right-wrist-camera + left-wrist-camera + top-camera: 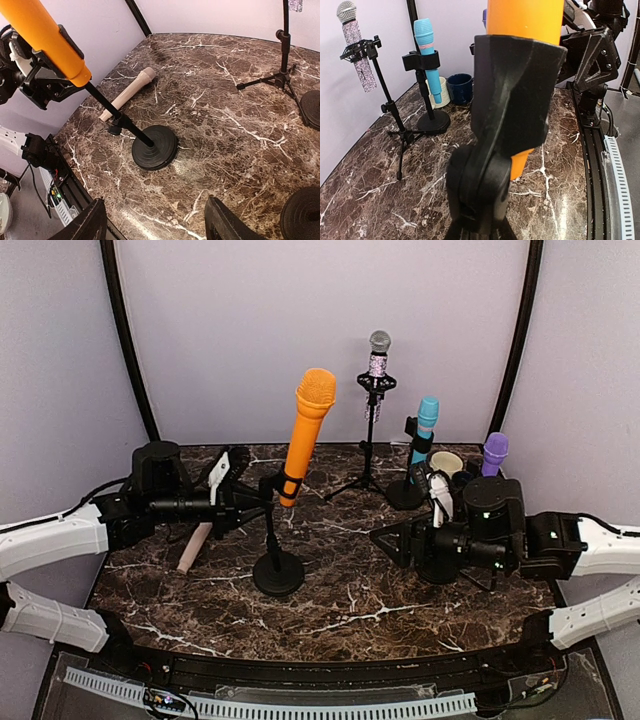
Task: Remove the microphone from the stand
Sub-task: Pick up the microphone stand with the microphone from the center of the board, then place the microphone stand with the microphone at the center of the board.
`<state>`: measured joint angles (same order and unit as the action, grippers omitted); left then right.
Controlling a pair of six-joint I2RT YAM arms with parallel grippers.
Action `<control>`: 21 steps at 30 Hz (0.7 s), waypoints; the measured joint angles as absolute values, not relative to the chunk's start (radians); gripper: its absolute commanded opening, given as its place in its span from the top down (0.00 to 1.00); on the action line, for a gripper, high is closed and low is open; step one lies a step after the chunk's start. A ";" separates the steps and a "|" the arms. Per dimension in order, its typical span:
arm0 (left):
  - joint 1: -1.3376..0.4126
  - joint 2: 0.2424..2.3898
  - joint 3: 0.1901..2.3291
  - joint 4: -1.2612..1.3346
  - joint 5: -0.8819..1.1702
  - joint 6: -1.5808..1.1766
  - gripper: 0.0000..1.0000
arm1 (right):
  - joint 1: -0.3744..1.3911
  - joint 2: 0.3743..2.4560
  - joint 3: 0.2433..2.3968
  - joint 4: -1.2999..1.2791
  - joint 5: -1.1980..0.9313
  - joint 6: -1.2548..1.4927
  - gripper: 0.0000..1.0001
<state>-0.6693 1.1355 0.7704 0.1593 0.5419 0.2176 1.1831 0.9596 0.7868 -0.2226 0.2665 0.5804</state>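
Note:
The orange microphone (308,430) stands tilted in the black clip (515,90) of a stand whose round base (278,573) rests mid-table. It also shows at the upper left of the right wrist view (42,35), above that base (155,146). My left gripper (258,502) reaches in from the left and is shut on the stand's swivel joint (480,200) just under the clip. The joint fills the left wrist view and hides the fingers. My right gripper (395,538) hovers open to the right of the stand, nothing between its fingers (95,220).
A beige microphone (197,545) lies on the marble to the left of the stand. Behind stand a silver microphone on a tripod (378,365), a blue microphone in a stand (424,430), a purple one (494,453) and a cream cup (447,462). A dark blue mug (460,87) sits beside them.

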 measured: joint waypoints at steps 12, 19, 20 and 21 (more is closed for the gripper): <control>-0.871 1.124 0.749 0.211 0.422 0.187 1.00 | 1.261 1.069 0.749 -0.078 0.285 0.612 0.33; -0.905 1.169 0.753 0.272 0.402 0.176 1.00 | 1.286 1.092 0.727 -0.016 0.289 0.640 0.32; -0.907 1.172 0.753 0.275 0.403 0.175 0.96 | 1.287 1.093 0.719 -0.002 0.289 0.647 0.32; -0.907 1.174 0.754 0.275 0.403 0.175 0.93 | 1.288 1.094 0.712 0.005 0.289 0.653 0.32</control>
<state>-0.9073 1.1744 0.7544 0.2752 0.4034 0.1749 1.2884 1.0943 0.7120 0.0051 0.2893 0.6529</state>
